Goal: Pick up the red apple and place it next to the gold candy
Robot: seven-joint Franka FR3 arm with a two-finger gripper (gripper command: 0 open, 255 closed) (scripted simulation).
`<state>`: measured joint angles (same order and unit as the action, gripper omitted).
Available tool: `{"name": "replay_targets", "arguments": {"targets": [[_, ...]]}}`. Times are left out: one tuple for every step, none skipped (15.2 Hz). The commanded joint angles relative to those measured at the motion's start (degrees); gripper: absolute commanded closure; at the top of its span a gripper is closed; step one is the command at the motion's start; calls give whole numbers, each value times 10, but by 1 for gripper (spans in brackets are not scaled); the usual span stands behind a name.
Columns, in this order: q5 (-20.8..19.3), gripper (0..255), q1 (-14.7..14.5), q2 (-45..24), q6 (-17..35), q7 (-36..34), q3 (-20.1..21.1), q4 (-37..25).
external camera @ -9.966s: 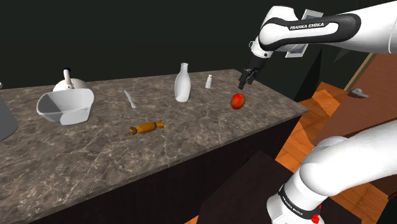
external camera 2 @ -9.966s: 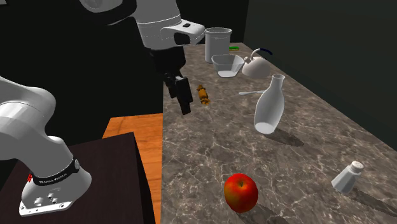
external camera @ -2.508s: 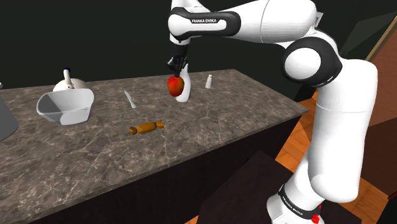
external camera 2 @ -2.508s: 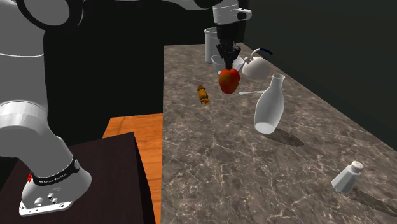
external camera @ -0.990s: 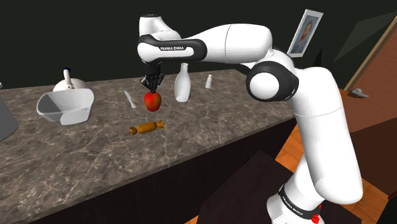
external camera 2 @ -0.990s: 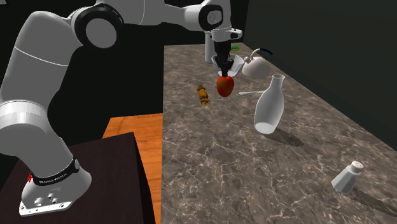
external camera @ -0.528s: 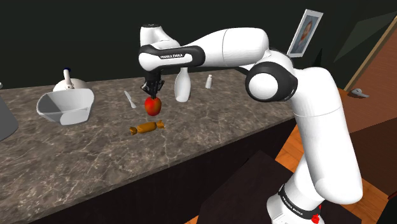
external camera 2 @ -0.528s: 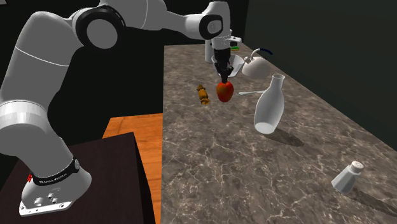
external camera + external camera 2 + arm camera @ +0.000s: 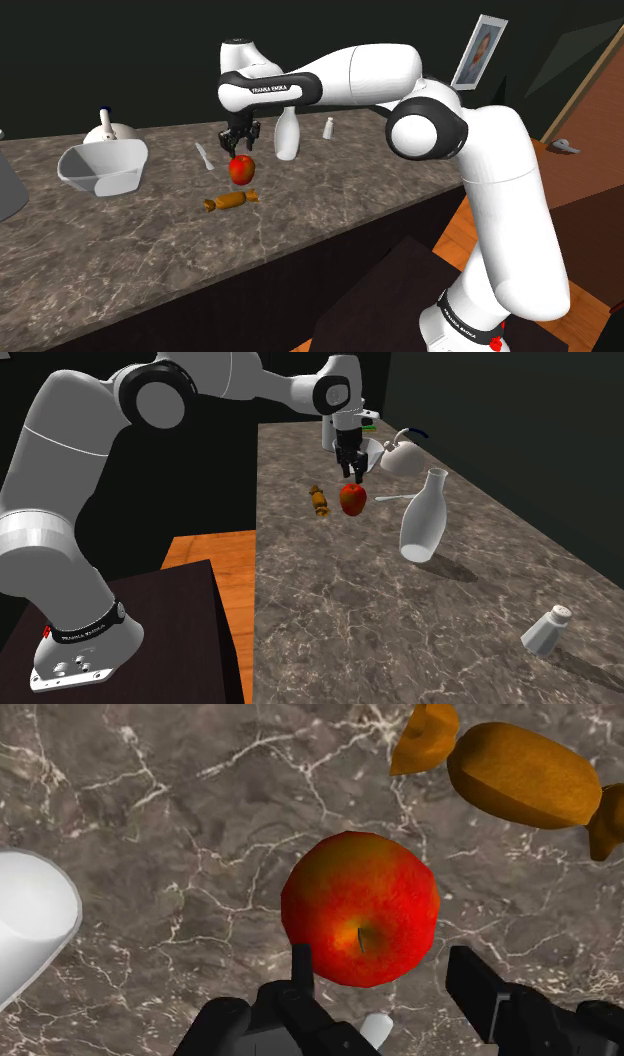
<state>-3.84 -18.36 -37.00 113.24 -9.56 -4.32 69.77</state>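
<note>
Claw (image 9: 350,465) wide, empty, w/ red apple (image 9: 360,909) right below it on worktop (image 9: 300,232), just beside gold candy (image 9: 520,774); apple prob. firm, smooth, light-ish, so grip across widest middle.

The white arm (image 9: 360,75) stretches out level, wrist bent down; its pincer (image 9: 241,138) points straight down, fingers (image 9: 480,994) spread apart.

The apple (image 9: 360,909) is red with a yellow blush, the candy (image 9: 525,774) golden brown, the table (image 9: 150,824) dark grey-brown with white veins.
</note>
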Motion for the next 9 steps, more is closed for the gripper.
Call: {"name": "replay_targets", "arguments": {"targets": [[0,0,0,0,0,0,0,0],[0,0,0,0,0,0,0,0],[0,0,0,0,0,0,0,0],[0,0,0,0,0,0,0,0],[0,0,-1,6,-15,0,0,-9],[0,0,-2,11,-31,0,0,-19],[0,0,-3,16,-47,0,0,-31],[0,0,-4,19,-60,1,0,-41],[0,0,-4,19,-60,1,0,-41]]}}
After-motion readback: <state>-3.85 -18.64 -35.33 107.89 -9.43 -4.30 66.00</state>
